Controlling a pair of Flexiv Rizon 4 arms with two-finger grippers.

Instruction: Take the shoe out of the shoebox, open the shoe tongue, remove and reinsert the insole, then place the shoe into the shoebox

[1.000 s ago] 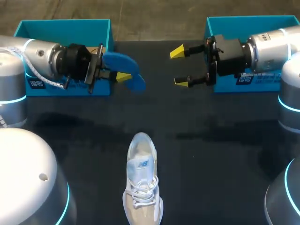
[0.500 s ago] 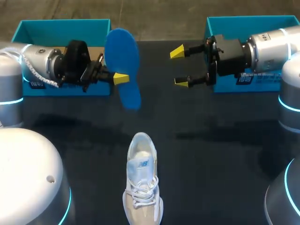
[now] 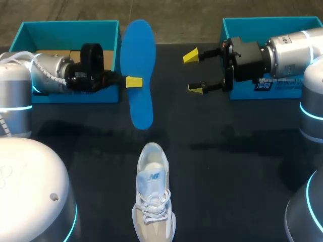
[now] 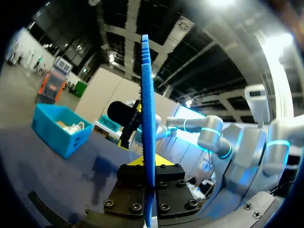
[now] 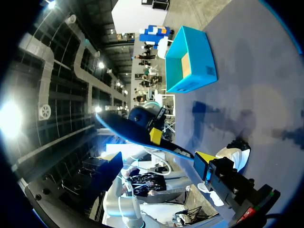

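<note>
Shoe [image 3: 153, 196], pale grey with white laces, lies on the dark table [image 3: 227, 151] at the near edge, heel opening pointing away, outside any box and apart from both arms. Beyond it, the left gripper [image 3: 132, 82] pinches the blue insole [image 3: 138, 70] at mid-length, broad face up, narrower end toward the shoe, not yet lined up for reinsertion. Opposite, the right gripper [image 3: 194, 71] hangs empty, fingers spread wide. Farthest back sit the left box [image 3: 68, 30] and the right box [image 3: 262, 22], both blue.
</note>
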